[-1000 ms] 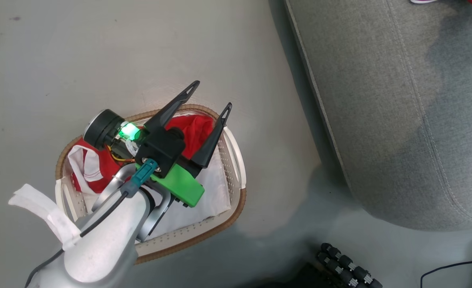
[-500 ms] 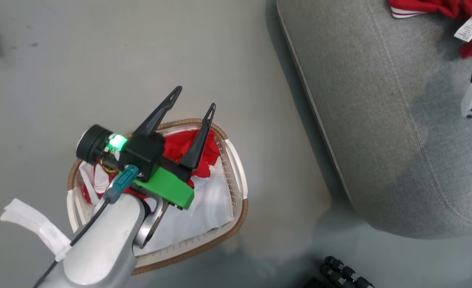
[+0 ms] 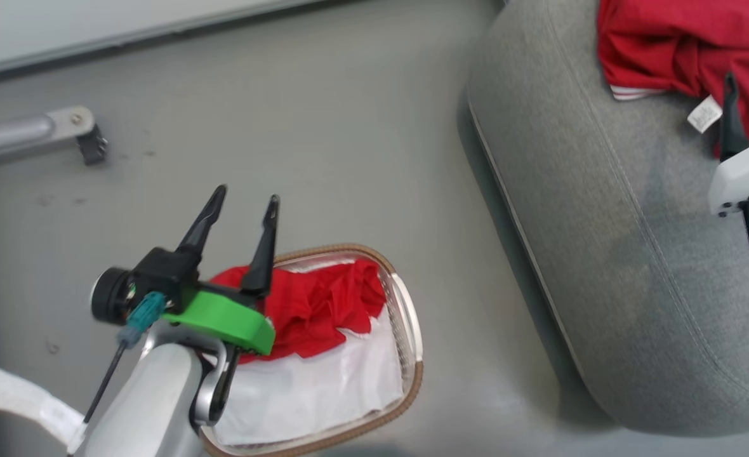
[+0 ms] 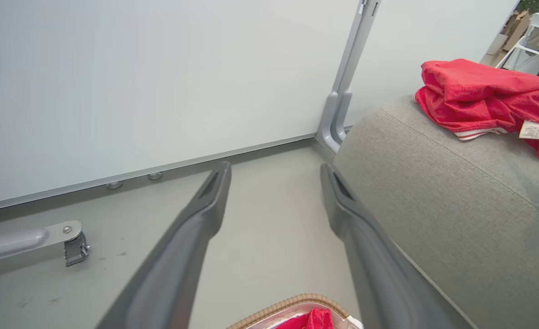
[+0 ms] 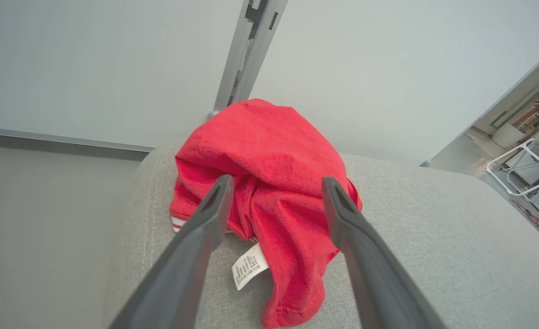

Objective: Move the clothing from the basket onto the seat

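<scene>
The basket [image 3: 410,317] stands on the floor holding crumpled red clothing [image 3: 320,304]. My left gripper [image 3: 246,202] hovers open over the basket's left end, nothing between its fingers; in the left wrist view this gripper [image 4: 275,170] points across the floor past the basket [image 4: 292,302]. Another red garment [image 3: 666,44] with a white tag lies bunched at the far end of the grey seat [image 3: 603,222]. My right gripper [image 5: 276,185] is open just short of that garment [image 5: 269,151], the fingers straddling its near folds without gripping. One of its fingers [image 3: 730,111] rises at the head view's right edge.
A plain white cloth [image 3: 324,390] fills the near part of the basket. A metal leg with a caster [image 3: 70,127] lies on the floor at the far left. A white partition with a grey post [image 4: 340,109] runs behind the seat. Bare floor separates basket and seat.
The head view has swung up, bringing the far end of the seat into it. My right gripper has opened, and the red garment now lies loose on the seat.
</scene>
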### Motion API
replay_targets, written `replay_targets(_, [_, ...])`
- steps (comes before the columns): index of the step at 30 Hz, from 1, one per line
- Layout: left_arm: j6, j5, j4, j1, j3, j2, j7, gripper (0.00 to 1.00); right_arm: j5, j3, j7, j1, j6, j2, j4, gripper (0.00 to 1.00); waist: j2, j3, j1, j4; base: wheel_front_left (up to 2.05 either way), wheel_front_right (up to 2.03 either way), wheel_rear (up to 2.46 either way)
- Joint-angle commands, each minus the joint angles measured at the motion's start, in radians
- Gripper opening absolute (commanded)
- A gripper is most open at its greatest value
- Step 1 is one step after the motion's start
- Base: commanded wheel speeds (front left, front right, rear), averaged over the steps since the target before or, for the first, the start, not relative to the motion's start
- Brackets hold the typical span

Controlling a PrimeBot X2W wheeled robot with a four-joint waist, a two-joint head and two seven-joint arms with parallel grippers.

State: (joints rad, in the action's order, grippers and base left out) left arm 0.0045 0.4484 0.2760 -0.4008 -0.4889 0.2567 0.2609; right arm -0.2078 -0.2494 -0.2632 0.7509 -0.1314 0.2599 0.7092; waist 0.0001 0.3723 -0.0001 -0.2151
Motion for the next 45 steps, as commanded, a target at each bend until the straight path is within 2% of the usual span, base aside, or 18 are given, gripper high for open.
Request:
replay_targets(1, [0.007, 0.013, 0.002, 0.035, 0.028, -0.005, 0.005, 1.00, 0.013, 0.010, -0.002, -0.021, 0.001, -0.010, 0.005, 1.00, -0.0001, -0.122, 0.0001, 0.082, 0.00, 0.00, 0.00])
replay_targets(9, [0.022, -0.001, 0.019, 0.192, 0.188, -0.039, 0.005, 1.00, 0.057, 0.079, -0.002, -0.101, 0.001, -0.096, -0.011, 1.00, -0.0001, -0.254, 0.0001, 0.141, 0.00, 0.00, 0.00])
replay_targets(17, [0.012, -0.020, 0.021, 0.357, 0.295, -0.079, 0.005, 1.00, 0.133, 0.173, -0.002, -0.276, 0.001, -0.176, -0.082, 1.00, -0.0001, -0.371, 0.0001, 0.174, 0.00, 0.00, 0.00])
replay_targets(22, [-0.006, -0.038, 0.003, 0.430, 0.342, -0.112, 0.005, 1.00, 0.192, 0.166, -0.002, -0.397, 0.001, -0.206, -0.158, 1.00, -0.0001, -0.406, 0.0001, 0.195, 0.00, 0.00, 0.00])
replay_targets(32, [-0.041, -0.069, -0.014, 0.505, 0.387, -0.150, 0.005, 1.00, 0.278, 0.213, -0.002, -0.585, 0.001, -0.208, -0.279, 1.00, -0.0001, -0.442, 0.0001, 0.209, 0.00, 0.00, 0.00])
replay_targets(38, [-0.052, -0.086, -0.013, 0.537, 0.398, -0.167, 0.005, 1.00, 0.305, 0.252, -0.002, -0.640, 0.001, -0.207, -0.300, 1.00, -0.0001, -0.447, 0.0001, 0.202, 0.00, 0.00, 0.00])
replay_targets(45, [-0.064, -0.104, -0.001, 0.536, 0.405, -0.177, 0.005, 1.00, 0.321, 0.246, -0.002, -0.667, 0.001, -0.208, -0.313, 1.00, -0.0001, -0.451, 0.0001, 0.201, 0.00, 0.00, 0.00])
